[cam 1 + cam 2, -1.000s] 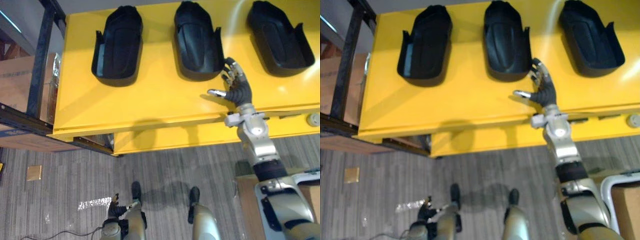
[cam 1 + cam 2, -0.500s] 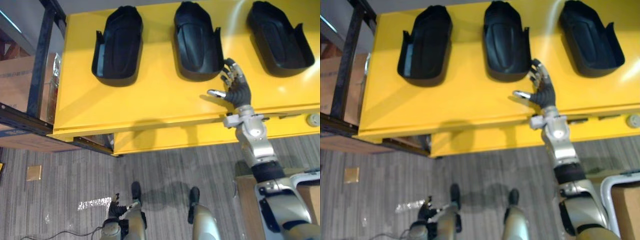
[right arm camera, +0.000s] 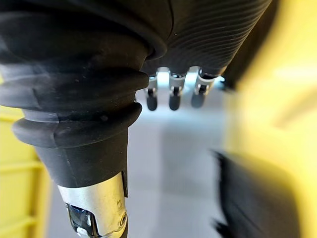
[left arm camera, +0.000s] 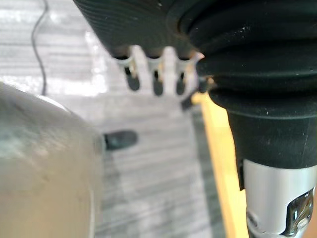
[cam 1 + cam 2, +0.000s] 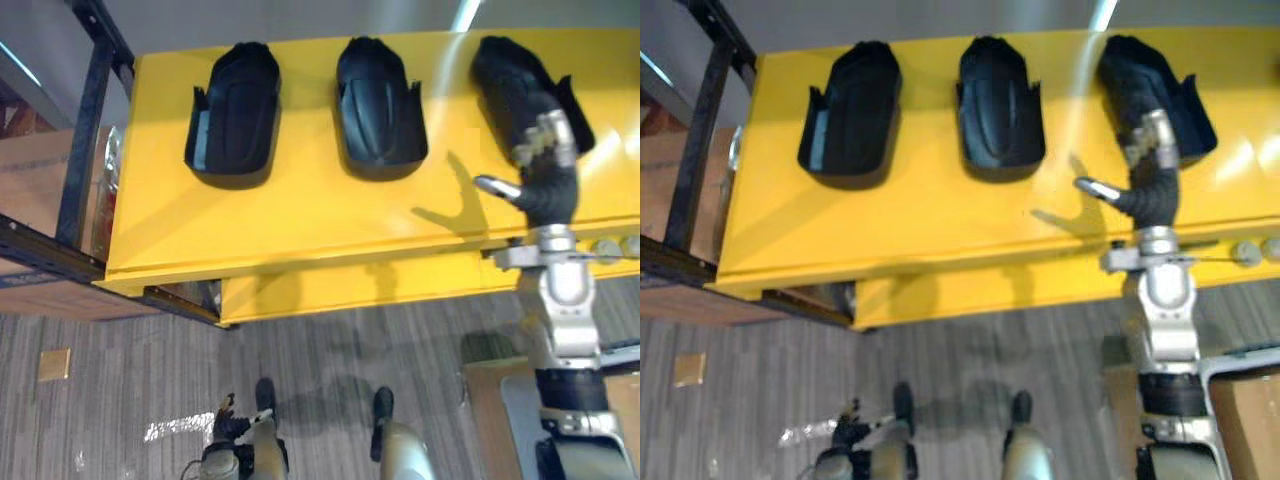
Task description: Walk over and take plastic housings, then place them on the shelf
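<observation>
Yellow table top [image 5: 300, 215] held three black plastic housings in a row: left housing [image 5: 233, 112], middle housing [image 5: 378, 105], right housing [image 5: 1145, 85]. All three lay flat on the yellow surface, well apart from each other. A dark shelf frame [image 5: 85, 130] stood at the table's left end.

My right hand [image 5: 1148, 170] was raised over the near end of the right housing, fingers relaxed and spread, thumb stuck out to the side, holding nothing; whether the fingertips touched the housing I couldn't tell.

My judgement: I was reaching to grasp the right housing. Next move needed the hand lowered onto its rim and fingers closed around a side wall.

My left hand [image 4: 148, 74] hung low over the grey floor, fingers straight, holding nothing.
</observation>
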Controlling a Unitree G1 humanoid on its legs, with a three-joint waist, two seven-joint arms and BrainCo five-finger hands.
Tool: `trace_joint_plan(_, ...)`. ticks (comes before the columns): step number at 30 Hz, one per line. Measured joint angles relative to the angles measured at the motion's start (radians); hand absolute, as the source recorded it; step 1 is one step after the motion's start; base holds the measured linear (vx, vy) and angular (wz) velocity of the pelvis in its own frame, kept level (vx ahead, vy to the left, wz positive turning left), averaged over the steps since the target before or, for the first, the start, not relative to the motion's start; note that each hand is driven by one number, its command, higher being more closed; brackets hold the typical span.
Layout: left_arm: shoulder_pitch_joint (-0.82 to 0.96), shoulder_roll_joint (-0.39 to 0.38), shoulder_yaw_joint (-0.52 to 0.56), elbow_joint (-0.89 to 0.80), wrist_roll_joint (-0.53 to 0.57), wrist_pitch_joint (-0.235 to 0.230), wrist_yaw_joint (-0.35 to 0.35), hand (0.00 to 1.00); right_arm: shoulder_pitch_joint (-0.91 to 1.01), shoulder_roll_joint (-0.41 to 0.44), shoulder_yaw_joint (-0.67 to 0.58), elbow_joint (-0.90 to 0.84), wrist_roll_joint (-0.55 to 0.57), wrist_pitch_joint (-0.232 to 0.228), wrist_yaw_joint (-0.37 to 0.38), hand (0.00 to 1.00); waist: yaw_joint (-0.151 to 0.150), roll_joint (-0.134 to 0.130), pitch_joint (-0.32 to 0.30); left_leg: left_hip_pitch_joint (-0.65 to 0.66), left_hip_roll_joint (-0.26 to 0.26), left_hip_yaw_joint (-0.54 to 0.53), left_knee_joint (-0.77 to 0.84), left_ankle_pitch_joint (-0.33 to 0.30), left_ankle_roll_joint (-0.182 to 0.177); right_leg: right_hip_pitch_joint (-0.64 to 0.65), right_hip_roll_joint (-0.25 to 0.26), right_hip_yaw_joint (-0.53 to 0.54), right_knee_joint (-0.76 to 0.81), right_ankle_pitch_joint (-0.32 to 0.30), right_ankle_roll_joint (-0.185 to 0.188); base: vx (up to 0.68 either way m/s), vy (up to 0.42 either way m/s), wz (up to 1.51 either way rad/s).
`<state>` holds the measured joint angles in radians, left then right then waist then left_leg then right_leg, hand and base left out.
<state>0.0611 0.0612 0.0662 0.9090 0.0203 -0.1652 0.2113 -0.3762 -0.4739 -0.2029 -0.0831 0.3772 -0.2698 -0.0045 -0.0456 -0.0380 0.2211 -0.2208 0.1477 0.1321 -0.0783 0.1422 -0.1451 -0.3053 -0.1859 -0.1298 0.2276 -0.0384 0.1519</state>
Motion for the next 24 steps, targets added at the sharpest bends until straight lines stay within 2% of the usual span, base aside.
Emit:
trace_joint_plan(6,0.012,-0.003,0.002,0.0,0.029,0.001,0.0,0.0,0.069,0.015,-0.149,-0.1,0.002,-0.05,-0.033,0.0,-0.009,-0.007,-0.036,0.031,-0.001,0.022,-0.001,-0.016,0.001,0.032,0.003,0.019,-0.033,0.007,0.004,0.03,0.006,-0.1)
trace_joint_plan(8,0.021,-0.005,0.005,0.0,0.029,0.001,0.0,0.0,0.087,0.049,-0.227,-0.11,0.0,-0.063,-0.063,0.0,-0.022,-0.008,-0.039,0.035,0.0,0.022,-0.001,-0.017,0.0,0.04,0.004,0.019,-0.042,0.009,0.005,0.0,0.0,0.0)
trace_joint_plan(13,0.032,-0.02,0.037,-0.001,0.039,0.004,0.002,0.0,0.204,0.17,-0.414,-0.138,-0.039,-0.083,-0.164,0.0,-0.025,-0.006,-0.07,0.049,0.005,0.032,-0.001,-0.031,-0.003,0.061,0.011,0.022,-0.067,0.012,0.005,0.04,0.001,-0.05)
trace_joint_plan(16,0.04,-0.03,0.043,-0.002,0.039,0.01,0.004,0.0,0.298,0.255,-0.433,-0.135,-0.079,-0.083,-0.212,0.0,-0.028,-0.006,-0.08,0.063,0.007,0.041,-0.001,-0.039,-0.006,0.068,0.013,0.025,-0.069,0.012,0.005,0.05,-0.003,-0.07)
trace_joint_plan(18,0.042,-0.034,0.042,-0.003,0.038,0.015,0.004,0.0,0.357,0.317,-0.432,-0.091,-0.085,-0.081,-0.221,0.0,-0.032,-0.002,-0.084,0.071,0.007,0.042,-0.001,-0.044,-0.007,0.08,0.013,0.025,-0.075,0.012,0.005,0.04,0.003,-0.03)
trace_joint_plan(21,0.055,-0.034,0.043,-0.003,0.038,0.016,0.004,0.0,0.435,0.401,-0.434,0.119,-0.117,-0.062,-0.242,0.0,-0.039,-0.003,-0.104,0.087,0.007,0.045,-0.001,-0.054,-0.008,0.099,0.014,0.025,-0.085,0.012,0.005,0.03,0.009,-0.02)
trace_joint_plan(23,0.057,-0.034,0.043,0.0,0.038,0.024,0.004,0.0,0.456,0.443,-0.454,0.38,-0.117,-0.027,-0.282,0.0,-0.041,0.0,-0.111,0.112,0.004,0.044,-0.001,-0.058,-0.007,0.13,0.011,0.021,-0.092,0.012,0.005,0.04,0.011,0.01)
trace_joint_plan(24,0.058,-0.034,0.043,0.002,0.039,0.026,0.004,0.0,0.457,0.452,-0.468,0.448,-0.117,-0.013,-0.289,0.0,-0.04,0.003,-0.113,0.12,0.004,0.045,-0.001,-0.061,-0.007,0.139,0.011,0.021,-0.096,0.012,0.005,0.0,0.0,0.0)
